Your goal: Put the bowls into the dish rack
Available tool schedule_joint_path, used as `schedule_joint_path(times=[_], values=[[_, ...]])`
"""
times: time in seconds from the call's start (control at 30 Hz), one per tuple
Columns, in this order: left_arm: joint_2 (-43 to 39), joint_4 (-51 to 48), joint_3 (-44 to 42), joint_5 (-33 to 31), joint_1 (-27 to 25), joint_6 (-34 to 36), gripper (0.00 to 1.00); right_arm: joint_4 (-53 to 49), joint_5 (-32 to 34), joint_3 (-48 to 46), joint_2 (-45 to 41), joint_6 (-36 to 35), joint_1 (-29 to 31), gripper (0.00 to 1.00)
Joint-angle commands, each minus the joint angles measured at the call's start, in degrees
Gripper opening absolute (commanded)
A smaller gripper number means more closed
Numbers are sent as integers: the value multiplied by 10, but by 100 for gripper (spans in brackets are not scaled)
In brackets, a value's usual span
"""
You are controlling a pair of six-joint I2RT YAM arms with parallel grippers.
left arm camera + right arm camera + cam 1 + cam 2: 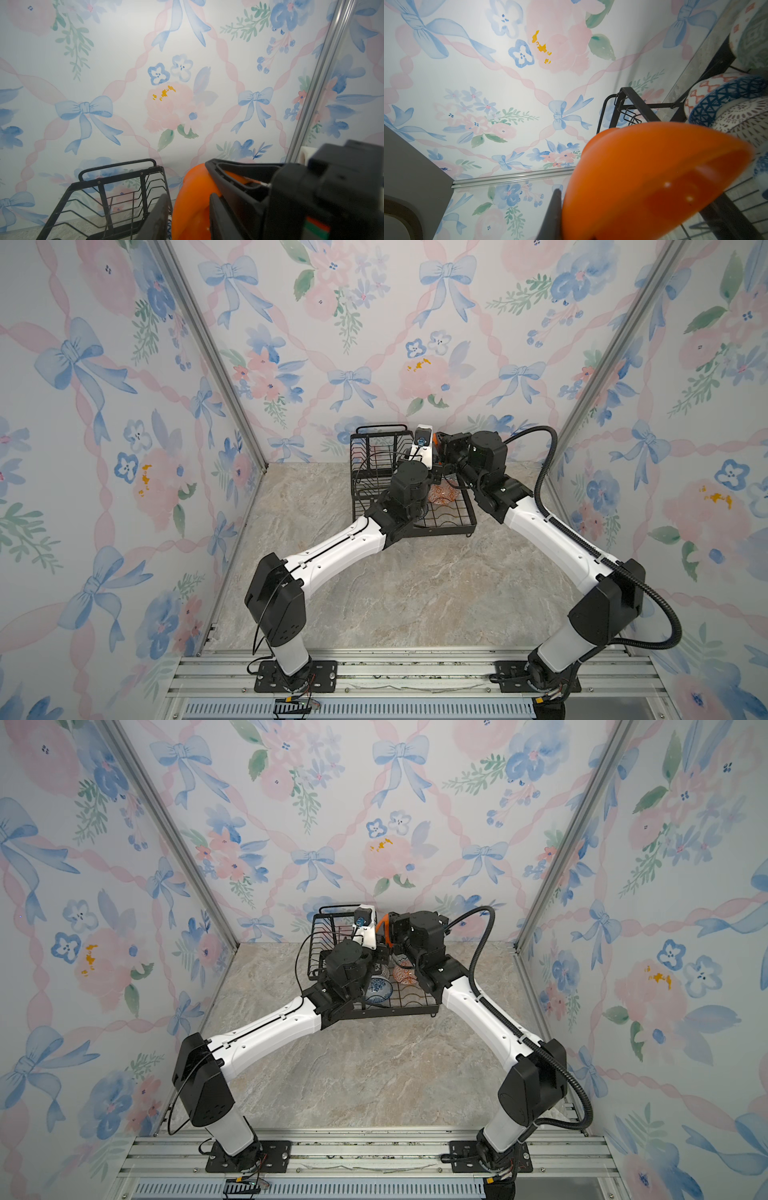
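The plain orange bowl (193, 197) (643, 176) hangs on edge above the black wire dish rack (451, 524) (328, 928), and shows as a thin orange strip in a top view (383, 928). My right gripper (564, 212) is shut on its wall; only one of its fingers (556, 207) shows. My left gripper (188, 207) straddles the same bowl with its jaws apart, and a gap shows beside one finger (160, 216). On the lower tray lie the orange-white bowl (403, 973) and the blue-white floral bowl (379, 988). The dark-blue geometric bowl (716, 97) and green-white bowl (756, 35) rest there too.
The rack stands at the back of the marble table (415, 593), close to the floral back wall (374, 344). Its raised slotted basket with a handle loop (116, 178) is on the left side. My left arm crosses over the rack's front, my right arm over its right side.
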Motion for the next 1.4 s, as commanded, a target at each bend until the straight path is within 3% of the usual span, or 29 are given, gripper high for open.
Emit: schedule_joint_path(times=[0.0, 0.27, 0.43, 0.63, 0.73, 0.93, 1.1, 1.17, 1.37], values=[[-29, -12, -15, -10, 9, -6, 35, 40, -8, 28, 1, 3, -8, 0], [-57, -55, -25, -9, 24, -33, 41, 58, -26, 13, -2, -1, -24, 0], [-71, -116, -17, -3, 31, -70, 55, 62, -61, -5, -18, -23, -48, 0], [-81, -218, 5, 0, 23, -132, 79, 65, -122, -31, -49, -61, -98, 0], [-94, -239, -5, 12, 14, -155, 98, 65, -143, -60, -68, -76, -119, 0], [-102, -285, -5, 56, 9, -174, 98, 62, -150, -115, -94, -119, -145, 0], [-78, -301, 15, 172, 35, -136, 98, 151, -119, -192, -113, -152, -146, 0], [-60, -316, 35, 210, 52, -119, 98, 143, -114, -196, -113, -168, -146, 0], [-31, -345, 73, 262, 68, -92, 98, 147, -143, -204, -89, -212, -148, 0]])
